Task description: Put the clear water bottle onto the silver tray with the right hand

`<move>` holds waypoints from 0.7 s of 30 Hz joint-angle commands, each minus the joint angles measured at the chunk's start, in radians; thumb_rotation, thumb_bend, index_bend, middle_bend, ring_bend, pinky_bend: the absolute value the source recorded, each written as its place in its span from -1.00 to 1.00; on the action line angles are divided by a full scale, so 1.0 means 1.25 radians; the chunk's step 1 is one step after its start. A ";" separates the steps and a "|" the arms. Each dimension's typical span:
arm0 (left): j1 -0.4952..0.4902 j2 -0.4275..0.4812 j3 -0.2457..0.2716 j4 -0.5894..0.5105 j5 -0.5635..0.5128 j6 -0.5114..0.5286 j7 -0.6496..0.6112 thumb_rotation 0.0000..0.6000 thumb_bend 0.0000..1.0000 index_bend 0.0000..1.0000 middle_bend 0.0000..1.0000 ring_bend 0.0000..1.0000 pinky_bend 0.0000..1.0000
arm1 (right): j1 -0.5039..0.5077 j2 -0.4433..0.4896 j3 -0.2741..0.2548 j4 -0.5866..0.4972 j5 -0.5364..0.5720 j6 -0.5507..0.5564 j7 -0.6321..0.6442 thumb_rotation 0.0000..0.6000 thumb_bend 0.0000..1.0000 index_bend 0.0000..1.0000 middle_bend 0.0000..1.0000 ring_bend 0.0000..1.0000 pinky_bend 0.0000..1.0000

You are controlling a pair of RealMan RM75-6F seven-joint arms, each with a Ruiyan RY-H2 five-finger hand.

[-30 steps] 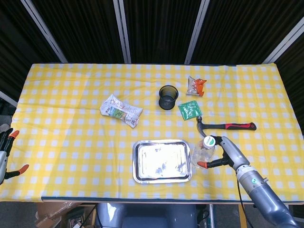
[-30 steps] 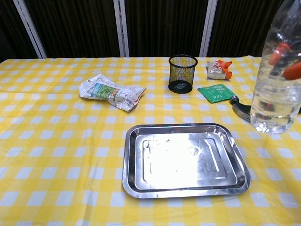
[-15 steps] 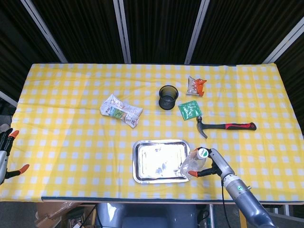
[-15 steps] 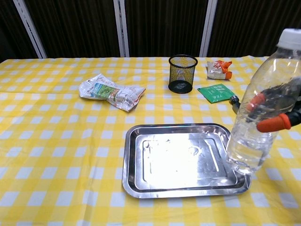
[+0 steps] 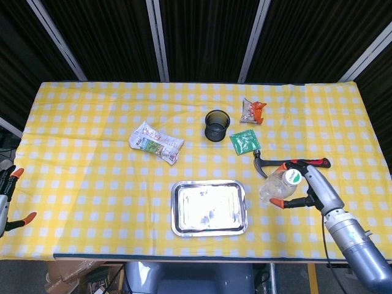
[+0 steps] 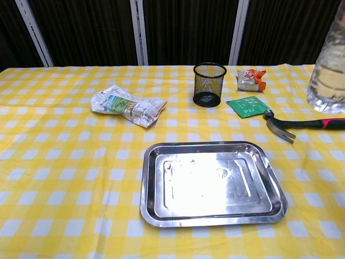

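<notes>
Bottle visibility is partial in the chest view: only its lower body shows, cut off at the right frame edge, and neither hand appears there. In the head view, the right hand grips the clear water bottle, held raised to the right of the silver tray, beside the hammer. The left hand is cut off at the left edge, fingers apart, holding nothing. Half a second earlier, the bottle hung over the tray's right rim; it has since moved right, clear of the tray.
</notes>
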State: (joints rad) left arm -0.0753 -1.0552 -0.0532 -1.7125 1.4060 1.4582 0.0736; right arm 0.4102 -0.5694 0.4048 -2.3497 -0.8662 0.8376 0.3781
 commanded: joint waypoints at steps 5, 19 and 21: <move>0.002 0.002 -0.002 0.001 -0.002 0.003 -0.004 1.00 -0.62 -0.91 -1.00 -1.00 -1.00 | 0.011 0.177 0.087 -0.005 -0.022 -0.135 0.152 1.00 0.46 0.77 0.34 -0.32 -1.00; 0.006 0.003 -0.007 0.008 0.005 0.016 -0.017 1.00 -0.62 -0.92 -1.00 -1.00 -1.00 | 0.014 -0.164 -0.117 0.034 0.022 -0.017 -0.027 1.00 0.47 0.77 0.34 -0.32 -1.00; 0.004 -0.001 -0.008 0.011 0.005 0.017 -0.013 1.00 -0.62 -0.91 -1.00 -1.00 -1.00 | 0.021 -0.234 -0.140 0.068 0.036 0.004 -0.046 1.00 0.48 0.77 0.34 -0.32 -1.00</move>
State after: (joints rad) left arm -0.0691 -1.0545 -0.0622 -1.7004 1.4118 1.4790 0.0562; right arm 0.4205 -0.6989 0.3190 -2.3276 -0.8722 0.7632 0.4101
